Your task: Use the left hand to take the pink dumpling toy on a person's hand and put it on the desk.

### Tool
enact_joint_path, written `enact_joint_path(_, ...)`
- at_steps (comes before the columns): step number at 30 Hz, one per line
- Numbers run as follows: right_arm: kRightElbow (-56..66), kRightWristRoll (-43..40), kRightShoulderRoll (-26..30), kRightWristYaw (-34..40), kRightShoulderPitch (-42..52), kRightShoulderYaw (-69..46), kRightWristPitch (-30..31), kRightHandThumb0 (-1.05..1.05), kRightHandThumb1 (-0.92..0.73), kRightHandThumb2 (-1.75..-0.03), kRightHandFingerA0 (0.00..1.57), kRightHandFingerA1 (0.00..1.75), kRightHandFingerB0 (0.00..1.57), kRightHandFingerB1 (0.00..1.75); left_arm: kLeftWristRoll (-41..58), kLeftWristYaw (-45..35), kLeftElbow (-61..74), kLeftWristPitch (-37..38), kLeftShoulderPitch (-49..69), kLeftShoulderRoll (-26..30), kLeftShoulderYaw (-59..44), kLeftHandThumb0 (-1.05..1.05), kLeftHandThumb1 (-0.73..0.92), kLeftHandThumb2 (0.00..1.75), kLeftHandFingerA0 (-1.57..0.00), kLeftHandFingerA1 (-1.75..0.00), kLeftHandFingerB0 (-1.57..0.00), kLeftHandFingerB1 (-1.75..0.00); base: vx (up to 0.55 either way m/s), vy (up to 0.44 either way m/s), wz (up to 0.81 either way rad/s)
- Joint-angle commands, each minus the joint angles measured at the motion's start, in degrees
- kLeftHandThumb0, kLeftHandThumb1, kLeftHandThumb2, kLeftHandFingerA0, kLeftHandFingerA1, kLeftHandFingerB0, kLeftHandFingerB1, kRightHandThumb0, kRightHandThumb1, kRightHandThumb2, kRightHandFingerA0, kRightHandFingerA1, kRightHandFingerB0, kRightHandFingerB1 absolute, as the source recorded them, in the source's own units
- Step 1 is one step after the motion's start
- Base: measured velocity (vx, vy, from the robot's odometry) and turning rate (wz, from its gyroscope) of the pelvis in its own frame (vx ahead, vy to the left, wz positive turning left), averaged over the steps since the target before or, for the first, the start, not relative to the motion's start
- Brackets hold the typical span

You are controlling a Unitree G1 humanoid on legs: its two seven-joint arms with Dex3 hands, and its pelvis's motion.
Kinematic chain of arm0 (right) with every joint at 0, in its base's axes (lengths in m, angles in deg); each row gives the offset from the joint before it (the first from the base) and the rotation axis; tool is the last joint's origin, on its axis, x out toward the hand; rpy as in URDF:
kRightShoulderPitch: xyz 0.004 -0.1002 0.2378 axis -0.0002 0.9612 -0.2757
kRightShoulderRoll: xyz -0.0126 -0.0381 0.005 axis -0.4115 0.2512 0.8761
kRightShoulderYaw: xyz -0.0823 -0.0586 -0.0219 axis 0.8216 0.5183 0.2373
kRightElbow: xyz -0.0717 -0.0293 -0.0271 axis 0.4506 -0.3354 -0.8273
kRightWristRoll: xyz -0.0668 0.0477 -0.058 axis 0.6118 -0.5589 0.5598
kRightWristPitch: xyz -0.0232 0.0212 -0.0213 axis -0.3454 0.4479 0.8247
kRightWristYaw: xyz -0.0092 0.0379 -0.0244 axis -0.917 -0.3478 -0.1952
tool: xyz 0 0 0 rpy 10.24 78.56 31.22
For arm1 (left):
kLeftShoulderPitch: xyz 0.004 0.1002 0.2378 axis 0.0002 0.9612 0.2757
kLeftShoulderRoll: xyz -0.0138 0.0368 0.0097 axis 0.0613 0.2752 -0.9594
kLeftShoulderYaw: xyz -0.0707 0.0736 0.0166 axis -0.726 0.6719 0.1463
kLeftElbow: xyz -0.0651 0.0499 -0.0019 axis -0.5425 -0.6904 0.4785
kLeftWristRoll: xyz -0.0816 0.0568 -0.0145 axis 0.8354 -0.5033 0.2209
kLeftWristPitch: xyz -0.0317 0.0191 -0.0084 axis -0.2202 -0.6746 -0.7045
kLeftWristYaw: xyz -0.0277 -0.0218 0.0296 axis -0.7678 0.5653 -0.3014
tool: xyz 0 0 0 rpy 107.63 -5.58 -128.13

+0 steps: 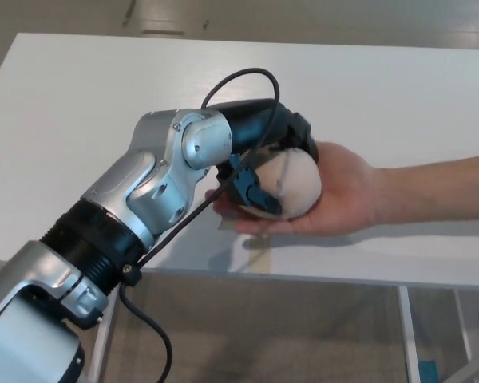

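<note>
The pale pink dumpling toy point(298, 182) lies in a person's open palm point(347, 195), held out from the right over the white desk point(80, 96). My left hand point(275, 159) comes in from the lower left and is shut on the toy. Its black fingers point(294, 130) curl over the toy's top and far side, and the thumb point(255, 195) presses its near left side. The toy still rests on the palm. My hand hides the toy's left part. My right hand does not show.
The person's forearm point(439, 183) stretches to the right edge of the picture. A tan tape cross point(255, 241) lies on the desk just under the palm. The desk's front edge point(303, 278) runs below it, with floor beyond.
</note>
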Motion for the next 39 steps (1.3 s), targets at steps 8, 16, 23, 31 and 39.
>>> enact_joint_path(8,-0.11,-0.25,0.12,-0.19,0.15,0.10,0.53,-0.30,-0.61,-0.58,0.69,0.48,0.53,0.42,-2.97,2.52,0.53,2.10,2.66,-1.04,-2.60,-0.23,0.75,0.63,-0.69,-1.30,-0.82,-0.52,0.00,0.000,0.00)
enact_joint_path(16,-0.09,-0.39,0.06,-0.12,0.06,-0.11,0.59,-0.31,-0.61,-0.58,0.69,0.48,0.54,0.42,-3.25,1.62,-0.11,1.79,2.62,-1.56,-3.96,-0.24,0.75,0.62,-0.82,-1.09,-0.86,-0.55,0.00,0.000,0.00)
enact_joint_path(23,-0.14,-0.12,0.15,-0.49,0.13,0.11,0.59,-0.31,-0.62,-0.57,0.69,0.48,0.55,0.43,-3.73,1.28,-0.84,2.56,2.61,-1.80,-4.82,-0.24,0.76,0.63,-0.84,-1.10,-0.86,-0.53,0.00,0.000,0.00)
enact_joint_path(31,-0.15,-0.01,0.13,-0.47,0.14,0.32,0.76,-0.32,-0.61,-0.58,0.68,0.47,0.56,0.43,-4.01,0.77,-0.50,2.83,2.44,-1.69,-5.55,-0.23,0.76,0.62,-0.87,-0.97,-0.87,-0.55,0.00,0.000,0.00)
enact_joint_path(39,-0.18,-0.10,0.12,-0.95,-0.21,0.37,1.10,-0.32,-0.61,-0.58,0.67,0.47,0.58,0.44,-1.24,0.54,0.83,4.45,-1.10,1.35,-11.52,-0.23,0.77,0.63,-0.87,-0.90,-0.88,-0.57,0.00,0.000,0.00)
